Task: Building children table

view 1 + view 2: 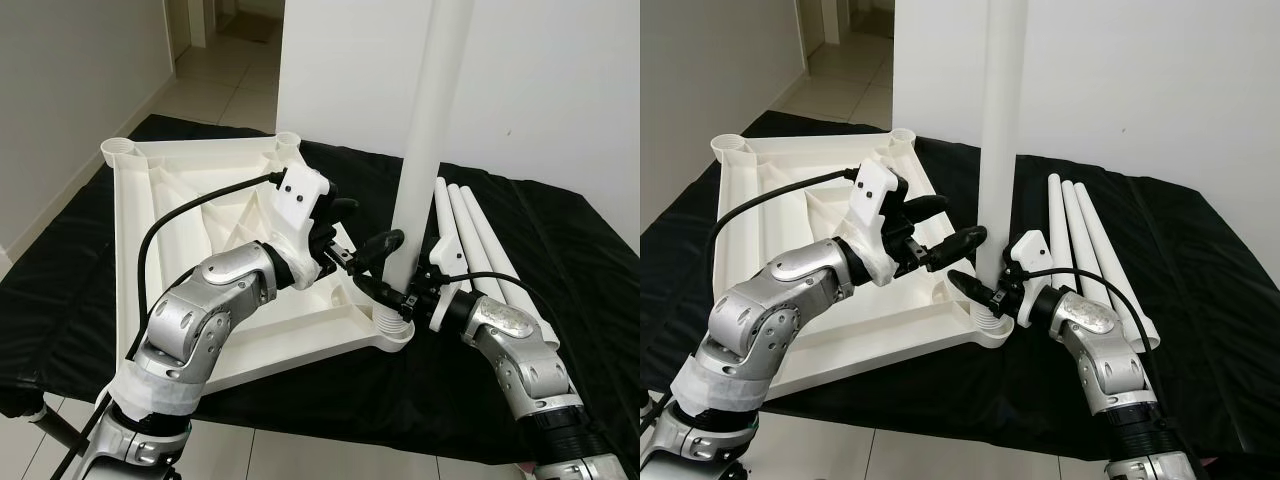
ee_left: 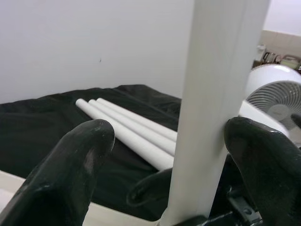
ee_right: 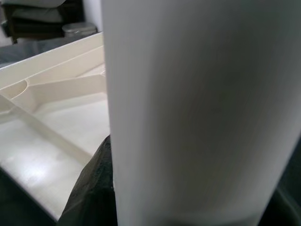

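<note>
The white table top (image 1: 170, 210) lies upside down on a black cloth. One white leg (image 1: 425, 150) stands upright in its near right corner socket (image 1: 393, 330). My right gripper (image 1: 395, 295) is shut on this leg just above the socket; the right wrist view has the leg (image 3: 197, 113) very close, with one black finger (image 3: 91, 193) beside it. My left gripper (image 1: 375, 220) is open at the leg a little higher. In the left wrist view the leg (image 2: 216, 94) stands between the two fingers (image 2: 80, 160), close against one and apart from the other.
Three spare white legs (image 1: 480, 240) lie side by side on the cloth to the right of the table top. A white wall rises just behind. A white fan (image 2: 275, 99) stands beyond. Tiled floor runs along the left and front.
</note>
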Available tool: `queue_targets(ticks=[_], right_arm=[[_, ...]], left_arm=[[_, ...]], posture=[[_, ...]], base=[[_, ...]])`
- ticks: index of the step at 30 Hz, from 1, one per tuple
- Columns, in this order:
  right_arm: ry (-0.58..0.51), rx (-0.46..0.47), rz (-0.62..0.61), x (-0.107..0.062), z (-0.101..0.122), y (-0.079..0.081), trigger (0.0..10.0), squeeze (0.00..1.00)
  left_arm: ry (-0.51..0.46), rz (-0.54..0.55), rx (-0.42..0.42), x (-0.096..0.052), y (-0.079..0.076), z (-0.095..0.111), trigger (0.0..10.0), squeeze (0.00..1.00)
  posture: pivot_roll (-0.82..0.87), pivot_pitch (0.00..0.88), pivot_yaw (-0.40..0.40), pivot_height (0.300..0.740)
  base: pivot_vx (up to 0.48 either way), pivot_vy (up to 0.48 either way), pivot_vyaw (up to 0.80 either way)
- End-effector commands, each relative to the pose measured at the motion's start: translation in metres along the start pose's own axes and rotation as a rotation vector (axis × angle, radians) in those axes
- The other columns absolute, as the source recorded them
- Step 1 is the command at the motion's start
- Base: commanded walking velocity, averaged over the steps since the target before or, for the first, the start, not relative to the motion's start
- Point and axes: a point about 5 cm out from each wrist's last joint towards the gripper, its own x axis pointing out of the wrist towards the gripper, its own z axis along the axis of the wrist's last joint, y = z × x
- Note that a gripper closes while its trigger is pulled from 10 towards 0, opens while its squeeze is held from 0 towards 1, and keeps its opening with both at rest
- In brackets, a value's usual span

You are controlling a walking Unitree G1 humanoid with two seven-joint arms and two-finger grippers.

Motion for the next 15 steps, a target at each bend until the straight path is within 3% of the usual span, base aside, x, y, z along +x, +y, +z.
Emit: queue_targets(ticks=[1,9,15], right_arm=[[0.011,-0.020,0.040,0.000,0.004,0.000,10.0,0.00],[0.063,-0.038,0.134,0.000,0.007,0.002,10.0,0.00],[0.087,-0.041,0.174,0.000,0.004,0.007,10.0,0.00]], left_arm=[[-0.027,-0.139,0.000,0.003,-0.010,0.009,10.0,0.00],[-0.095,-0.237,-0.060,0.003,-0.019,0.027,10.0,0.00],[-0.105,-0.233,-0.080,0.005,-0.019,0.031,10.0,0.00]], posture=[[0.02,0.000,-0.101,0.740],[0.02,0.000,-0.096,0.740],[0.02,0.000,-0.096,0.740]], base=[[0.000,0.000,0.00],[0.000,0.000,0.00],[0.000,0.000,0.00]])
